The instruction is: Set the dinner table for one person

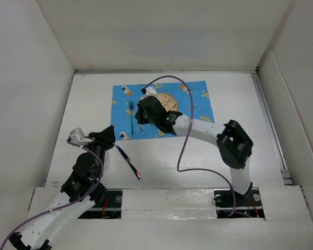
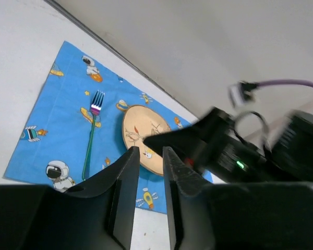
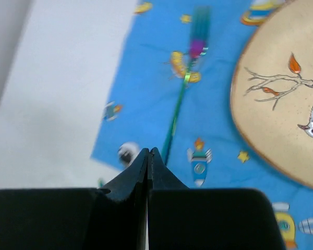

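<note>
The rigid, fixed table spreads beneath both arms and offers nothing to grasp. The right fingers are pressed together, empty, with the fork just ahead. The left fingers stand narrowly apart, empty; the thin, slick knife near them probably wants a mid-handle grip.

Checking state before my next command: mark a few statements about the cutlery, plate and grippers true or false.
1. The fork lies on the placemat, left of the plate in the top view. True.
2. The left gripper is holding something. False: its fingers are apart with nothing between them; the utensil lies on the table beside it.
3. The right gripper is shut. True.
4. The plate sits on bare table. False: it sits on the placemat.
</note>
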Motion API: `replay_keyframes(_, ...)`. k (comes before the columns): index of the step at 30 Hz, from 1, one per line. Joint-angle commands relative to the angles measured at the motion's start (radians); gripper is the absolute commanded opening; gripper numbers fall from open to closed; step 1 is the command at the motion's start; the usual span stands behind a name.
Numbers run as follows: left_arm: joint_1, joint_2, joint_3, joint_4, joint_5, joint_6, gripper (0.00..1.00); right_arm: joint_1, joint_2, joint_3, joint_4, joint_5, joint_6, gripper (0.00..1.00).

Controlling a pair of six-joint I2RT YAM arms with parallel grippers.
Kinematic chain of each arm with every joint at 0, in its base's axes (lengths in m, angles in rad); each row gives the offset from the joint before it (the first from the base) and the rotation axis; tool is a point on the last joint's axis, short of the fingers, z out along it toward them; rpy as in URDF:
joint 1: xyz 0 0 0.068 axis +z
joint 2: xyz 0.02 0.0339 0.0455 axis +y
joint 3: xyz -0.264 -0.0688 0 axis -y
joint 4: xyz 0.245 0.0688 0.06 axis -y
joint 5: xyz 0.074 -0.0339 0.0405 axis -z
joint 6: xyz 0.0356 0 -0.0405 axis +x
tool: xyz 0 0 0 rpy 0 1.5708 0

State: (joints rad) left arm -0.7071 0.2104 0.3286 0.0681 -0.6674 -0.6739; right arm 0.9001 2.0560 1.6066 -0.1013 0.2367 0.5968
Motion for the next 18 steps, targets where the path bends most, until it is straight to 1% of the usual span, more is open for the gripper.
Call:
replay_keyframes(1, -0.005, -0.058, 0.004, 0.029, -0.009, 0.016, 0.20, 0.103, -0.182, -0.204, 0.256, -0.040, -0.168, 0.00)
replay_keyframes(2, -0.005, -0.072, 0.001, 0.029, -0.002, 0.019, 0.07, 0.127, -0.200, -0.250, 0.268, -0.043, -0.187, 0.00)
replay_keyframes(3, -0.005, -0.088, -0.006, 0.038, 0.005, 0.023, 0.03, 0.182, -0.215, -0.320, 0.264, -0.042, -0.201, 0.00)
replay_keyframes(4, -0.005, -0.112, -0.023, 0.047, 0.011, 0.031, 0.01, 0.213, -0.226, -0.353, 0.259, -0.027, -0.210, 0.00)
replay_keyframes(6, -0.005, -0.129, -0.030, 0.055, 0.008, 0.036, 0.00, 0.273, -0.244, -0.411, 0.256, 0.012, -0.209, 0.00)
replay_keyframes(7, -0.005, -0.141, -0.028, 0.049, 0.005, 0.033, 0.00, 0.320, -0.247, -0.445, 0.253, 0.030, -0.209, 0.08)
replay_keyframes(8, -0.005, -0.144, -0.022, 0.045, 0.009, 0.034, 0.03, 0.338, -0.243, -0.454, 0.247, 0.038, -0.209, 0.25)
replay_keyframes(10, -0.005, -0.149, -0.031, 0.055, 0.011, 0.040, 0.12, 0.373, -0.235, -0.447, 0.206, 0.062, -0.215, 0.38)
replay_keyframes(11, -0.005, -0.148, -0.033, 0.056, 0.008, 0.042, 0.21, 0.373, -0.229, -0.442, 0.192, 0.064, -0.218, 0.44)
replay_keyframes(12, -0.005, -0.141, -0.023, 0.044, 0.011, 0.037, 0.25, 0.382, -0.220, -0.433, 0.177, 0.056, -0.232, 0.47)
replay_keyframes(13, -0.005, -0.140, -0.023, 0.044, 0.014, 0.037, 0.25, 0.382, -0.215, -0.433, 0.176, 0.058, -0.238, 0.47)
replay_keyframes(15, -0.005, -0.134, -0.031, 0.061, 0.015, 0.048, 0.31, 0.392, -0.191, -0.407, 0.155, 0.053, -0.253, 0.50)
replay_keyframes(18, -0.005, -0.118, -0.020, 0.046, 0.005, 0.043, 0.32, 0.401, -0.159, -0.360, 0.115, 0.053, -0.265, 0.50)
